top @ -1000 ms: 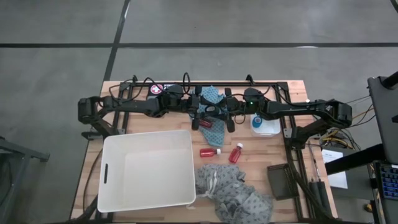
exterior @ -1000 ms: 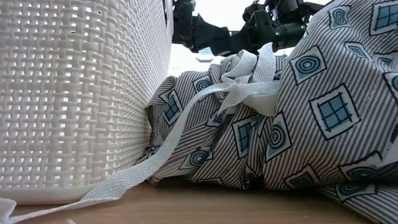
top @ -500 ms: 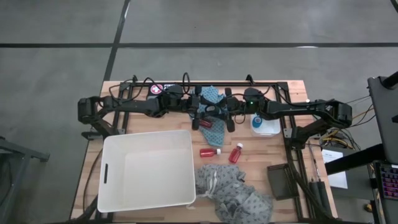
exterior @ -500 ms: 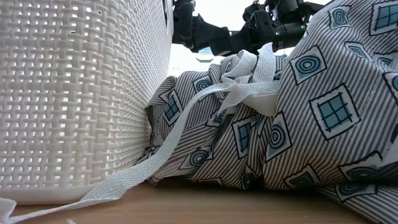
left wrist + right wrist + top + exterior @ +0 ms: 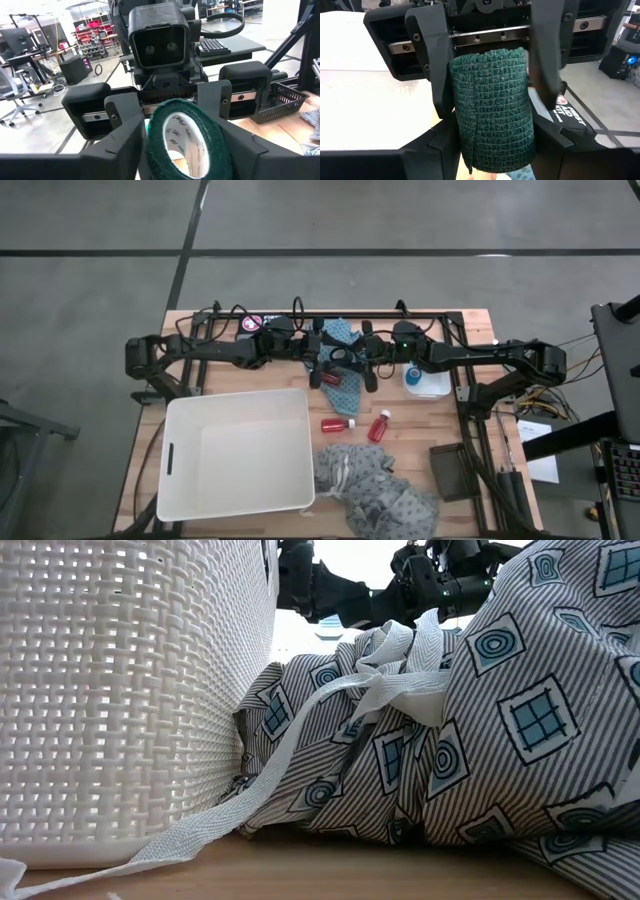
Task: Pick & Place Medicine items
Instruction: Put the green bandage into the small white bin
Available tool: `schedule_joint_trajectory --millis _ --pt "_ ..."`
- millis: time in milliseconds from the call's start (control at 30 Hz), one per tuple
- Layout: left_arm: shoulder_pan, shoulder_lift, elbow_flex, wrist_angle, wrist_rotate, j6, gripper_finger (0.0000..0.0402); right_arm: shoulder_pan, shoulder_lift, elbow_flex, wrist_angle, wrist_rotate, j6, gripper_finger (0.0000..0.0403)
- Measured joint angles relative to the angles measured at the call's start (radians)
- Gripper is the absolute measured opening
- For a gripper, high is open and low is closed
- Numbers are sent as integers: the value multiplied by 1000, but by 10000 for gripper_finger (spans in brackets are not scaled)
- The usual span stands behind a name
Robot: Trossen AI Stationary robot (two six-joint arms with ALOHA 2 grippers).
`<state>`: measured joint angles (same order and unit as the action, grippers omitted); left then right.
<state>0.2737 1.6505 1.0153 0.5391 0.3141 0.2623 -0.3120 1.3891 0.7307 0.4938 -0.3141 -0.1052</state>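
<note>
Presently the right gripper [image 5: 366, 368] clamps the green roll [image 5: 492, 110] midair; the left gripper's hold, I cannot tell. A mistimed release would drop it.

Crowded back centre, open strip beside the basket

Both pincers met over a patterned cloth [image 5: 340, 340] at the back of the surface [image 5: 420, 435], leaving no gap between them. The white basket [image 5: 238, 452] blocked the front left, and a crumpled cloth [image 5: 375, 492] blocked the front centre. Two red bottles [image 5: 337, 423] lay between. Bare wood stayed free towards the right.
</note>
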Motion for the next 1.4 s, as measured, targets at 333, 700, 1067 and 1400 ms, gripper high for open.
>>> schedule_joint_trajectory --millis 333,700,1067,1400 --pt "-21 0 0 6 26 -76 307 0 0 0 -3 0 -3 176" --pt "-19 0 0 5 -60 -78 313 0 0 0 -13 0 -3 176" --pt "-19 1 0 -5 -65 1 319 0 0 0 -18 0 -3 176" --pt "-31 1 0 -1 -196 -2 373 0 0 0 -19 3 -3 176"
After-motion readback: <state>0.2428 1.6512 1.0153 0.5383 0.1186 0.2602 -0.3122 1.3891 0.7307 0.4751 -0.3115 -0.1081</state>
